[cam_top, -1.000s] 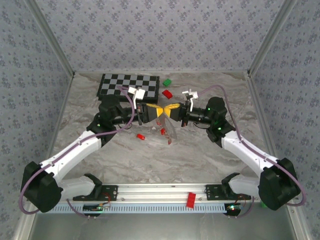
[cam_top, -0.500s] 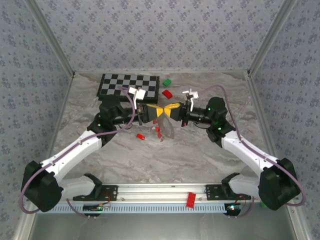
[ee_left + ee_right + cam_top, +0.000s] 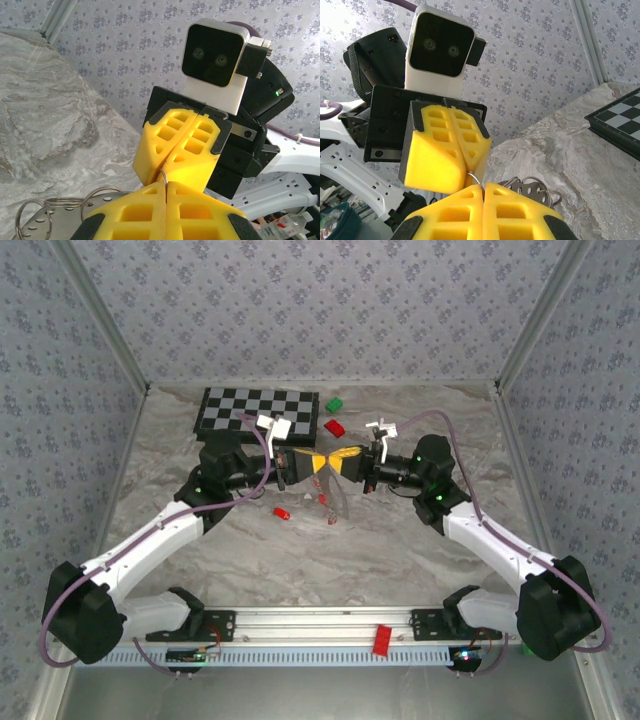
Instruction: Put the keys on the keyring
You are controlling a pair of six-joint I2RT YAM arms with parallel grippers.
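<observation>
Grip was the reason for this pose: you held the left gripper (image 3: 312,464) and the right gripper (image 3: 345,457) tip to tip in the air above the middle of the table (image 3: 420,550), each with its yellow pads pressed fully together. In the wrist views a thin arc of grey wire, the keyring (image 3: 161,174), came out of the seam of one gripper and went into the seam of the other. So I judge that both pinched the ring, at two spots very near each other. Such a double pinch probably served to keep the wire from turning, and to let you work its end open for a key. The rest of the ring hung free under the fingers, off the table. A perforated plate (image 3: 50,217) with small wire rings also showed below them; I could not tell how it was attached. One red key (image 3: 282,512) lay on the table near the left gripper — not yet threaded. Small red bits beside the hanging loop were too small to judge.
</observation>
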